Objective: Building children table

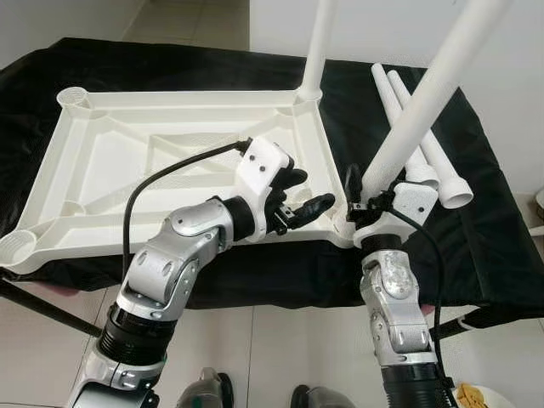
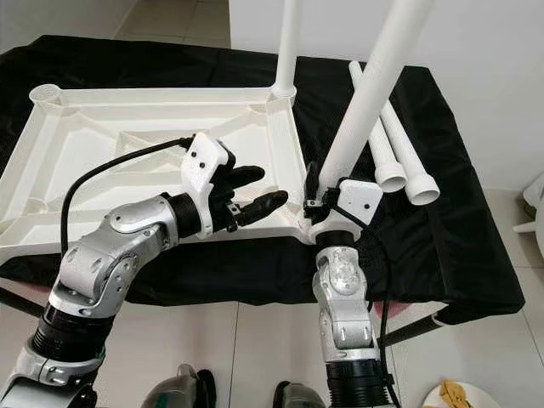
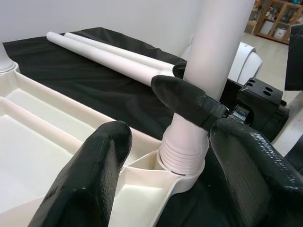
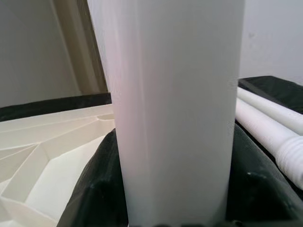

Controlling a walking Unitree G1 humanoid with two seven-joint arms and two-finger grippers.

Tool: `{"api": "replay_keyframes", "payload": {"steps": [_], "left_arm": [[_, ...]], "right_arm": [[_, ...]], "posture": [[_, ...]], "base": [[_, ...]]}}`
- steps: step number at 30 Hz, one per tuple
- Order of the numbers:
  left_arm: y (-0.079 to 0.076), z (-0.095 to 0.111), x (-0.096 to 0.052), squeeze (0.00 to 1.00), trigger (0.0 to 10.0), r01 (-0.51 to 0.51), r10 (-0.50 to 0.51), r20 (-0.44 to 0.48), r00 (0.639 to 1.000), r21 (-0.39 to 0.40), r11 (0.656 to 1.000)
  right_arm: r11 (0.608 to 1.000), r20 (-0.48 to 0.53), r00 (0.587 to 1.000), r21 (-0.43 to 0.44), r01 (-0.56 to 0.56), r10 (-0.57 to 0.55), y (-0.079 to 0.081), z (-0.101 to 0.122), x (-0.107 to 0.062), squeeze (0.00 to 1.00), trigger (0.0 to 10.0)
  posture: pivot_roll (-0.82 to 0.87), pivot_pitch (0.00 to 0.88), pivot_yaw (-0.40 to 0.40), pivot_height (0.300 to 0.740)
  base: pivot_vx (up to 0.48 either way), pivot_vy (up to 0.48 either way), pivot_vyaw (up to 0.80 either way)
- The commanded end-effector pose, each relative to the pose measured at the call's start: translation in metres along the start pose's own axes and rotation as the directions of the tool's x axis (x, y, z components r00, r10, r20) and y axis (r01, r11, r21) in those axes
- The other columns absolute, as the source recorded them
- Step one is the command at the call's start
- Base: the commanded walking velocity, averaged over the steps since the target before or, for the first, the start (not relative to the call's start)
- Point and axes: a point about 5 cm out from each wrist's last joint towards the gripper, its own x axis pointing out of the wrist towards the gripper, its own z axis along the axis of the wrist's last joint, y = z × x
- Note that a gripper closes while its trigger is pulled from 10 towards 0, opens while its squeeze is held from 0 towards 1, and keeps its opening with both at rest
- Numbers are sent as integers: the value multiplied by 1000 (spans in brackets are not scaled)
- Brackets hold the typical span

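Note:
An upturned white table top (image 1: 170,153) lies on a black cloth. One white leg (image 1: 316,51) stands upright in its far right corner. My right gripper (image 1: 367,194) is shut on a second leg (image 1: 425,102), which leans slightly. The threaded end (image 3: 184,151) of this leg sits in the near right corner socket. My left gripper (image 1: 308,192) hovers open just left of that corner, above the table top's rim, with its fingers (image 3: 90,175) pointing toward the socket and holding nothing. In the right wrist view the held leg (image 4: 175,109) stands close up between the black fingers.
Two loose legs (image 1: 433,161) lie side by side on the black cloth (image 1: 476,238) to the right of the table top. Open corner sockets show at the near left (image 1: 19,245) and far left (image 1: 75,99). Tiled floor lies below the near edge.

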Motion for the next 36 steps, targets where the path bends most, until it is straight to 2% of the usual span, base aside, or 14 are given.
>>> {"api": "replay_keyframes", "payload": {"steps": [1, 7, 19, 20, 21, 22, 23, 36], "left_arm": [[2, 1, -1, 0, 10000, -43, 43, 0, 999, -4, 999], [1, 1, 0, 0, 10000, -40, 40, 2, 999, -5, 999], [-1, 1, 2, 0, 10000, -31, 31, 5, 1000, -3, 1000], [-1, 1, 2, 0, 10000, -30, 30, 4, 1000, -3, 1000], [-1, 1, 2, 0, 10000, -30, 30, 4, 1000, -3, 1000], [-2, 1, 2, 0, 10000, -29, 29, 4, 1000, -3, 1000], [-2, 1, 2, 0, 10000, -29, 29, 4, 1000, -2, 1000], [-2, 2, 4, 0, 10000, -25, 25, 11, 1000, -5, 1000]], "right_arm": [[987, -133, 980, -85, 138, -148, -29, -28, -13, 0, 10000], [980, -130, 974, -93, 174, -185, -35, -27, -13, 0, 10000], [985, -134, 978, -87, 151, -162, -33, -29, -14, 0, 10000], [985, -135, 978, -84, 149, -159, -33, -29, -15, 82, 10000], [985, -135, 978, -84, 149, -159, -33, -29, -15, 82, 10000], [987, -134, 979, -78, 142, -151, -33, -29, -15, 961, 10000], [989, -132, 981, -70, 131, -140, -32, -29, -14, 1000, 10000], [997, -98, 993, -46, 62, -66, -35, -23, -6, 1000, 10000]], "posture": [[31, 126, 6, 740], [29, 122, 4, 740], [23, 107, 4, 740], [23, 107, 4, 740], [23, 107, 4, 740], [23, 107, 4, 740], [21, 103, 3, 740], [16, 104, 1, 740]], "base": [[0, 0, 0], [0, 0, 0], [0, 0, 0], [0, 0, 0], [0, 0, 0], [0, 0, 0], [0, 0, 0], [0, 0, 0]]}}
